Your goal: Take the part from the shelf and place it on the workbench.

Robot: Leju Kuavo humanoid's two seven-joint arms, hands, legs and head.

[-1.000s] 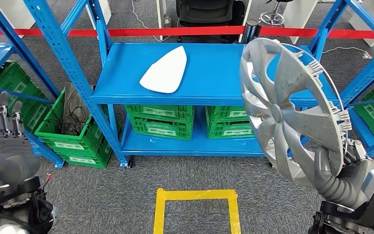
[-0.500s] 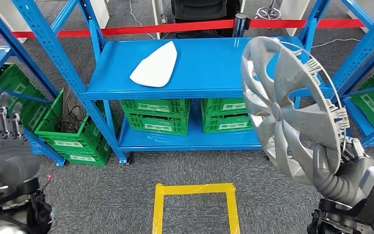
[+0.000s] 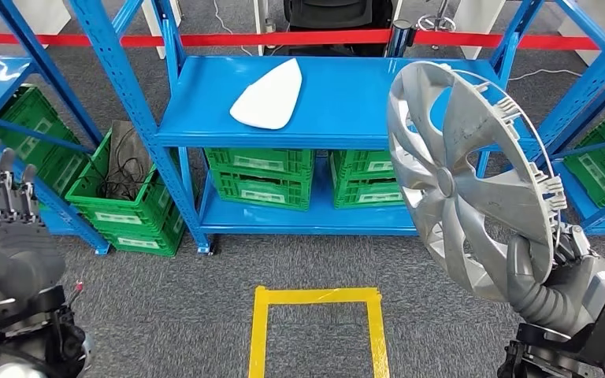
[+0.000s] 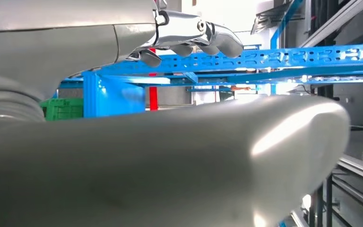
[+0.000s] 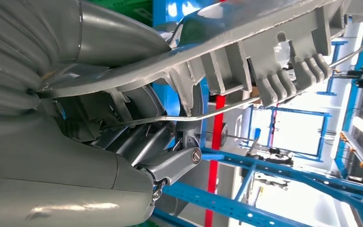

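Your right hand grips the silver hubcap by its rim, upright before the blue shelf. Your left hand is raised, fingers straight, holding nothing.

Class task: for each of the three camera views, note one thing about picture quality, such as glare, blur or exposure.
Head view: evenly lit and sharp; the wheel cover shows soft highlights. Left wrist view: the close grey thumb is blurred with a bright glare streak, and the background at top is overexposed. Right wrist view: turned sideways, background washed out to white, and the wheel cover's clips look sharp.
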